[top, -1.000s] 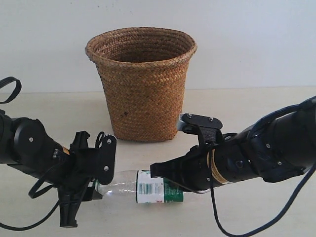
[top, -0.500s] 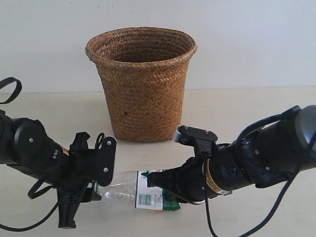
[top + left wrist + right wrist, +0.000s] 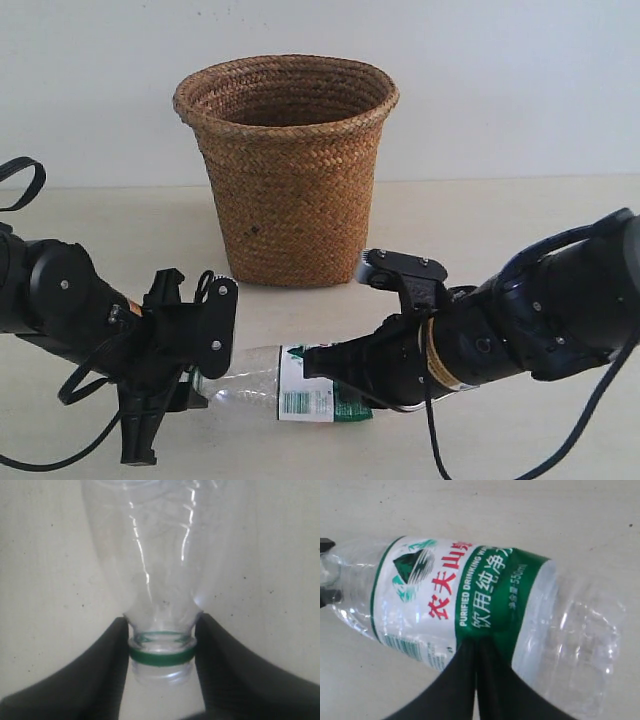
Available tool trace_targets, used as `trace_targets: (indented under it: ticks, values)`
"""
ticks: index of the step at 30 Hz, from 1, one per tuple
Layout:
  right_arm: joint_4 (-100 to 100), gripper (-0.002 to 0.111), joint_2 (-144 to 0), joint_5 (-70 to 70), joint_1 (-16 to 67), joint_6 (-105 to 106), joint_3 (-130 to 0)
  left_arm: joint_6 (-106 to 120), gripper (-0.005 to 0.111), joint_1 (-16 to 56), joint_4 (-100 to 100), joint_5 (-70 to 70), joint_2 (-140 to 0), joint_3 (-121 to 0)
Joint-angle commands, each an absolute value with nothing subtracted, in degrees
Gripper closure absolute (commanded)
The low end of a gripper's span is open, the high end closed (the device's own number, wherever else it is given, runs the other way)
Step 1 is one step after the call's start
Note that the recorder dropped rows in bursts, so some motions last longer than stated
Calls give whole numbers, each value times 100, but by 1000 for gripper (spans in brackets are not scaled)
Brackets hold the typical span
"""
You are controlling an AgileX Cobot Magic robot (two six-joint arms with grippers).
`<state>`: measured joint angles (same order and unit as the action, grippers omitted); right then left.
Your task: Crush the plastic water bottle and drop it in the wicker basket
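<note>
The plastic water bottle (image 3: 262, 380) lies on its side on the table in front of the wicker basket (image 3: 290, 170). My left gripper (image 3: 196, 384) is shut on the bottle's neck; both fingers clamp it at the green cap ring (image 3: 161, 653). The cap end has no cap. My right gripper (image 3: 322, 366) has its two fingers shut together, tips pressed against the white-and-green label (image 3: 445, 590) in the middle of the bottle (image 3: 470, 595). The clear body (image 3: 160, 555) looks dented near the label. The basket stands upright behind both grippers, apart from them.
A pale table (image 3: 500, 220) carries everything, with a white wall behind. Black cables hang from both arms, one looping at the left edge (image 3: 25, 180) and one under the right arm (image 3: 440, 440).
The right gripper pushed left and down onto the label, then eased back a little. The bottle's label end has crumpled and tilted. The left gripper kept its hold.
</note>
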<state>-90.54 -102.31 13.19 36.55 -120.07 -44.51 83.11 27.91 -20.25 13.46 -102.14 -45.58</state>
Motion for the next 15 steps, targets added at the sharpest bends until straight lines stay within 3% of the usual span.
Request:
trace_targets:
  ticks: [1, 15]
  values:
    - [-9201, 107, -9655, 1346, 3658, -11932, -4359, 8226, 103, 2807, -2115, 1442, -10240, -4541]
    - [-8937, 107, -9597, 1885, 3658, -11943, -4731, 8226, 103, 2807, -2115, 1482, -10240, -4541]
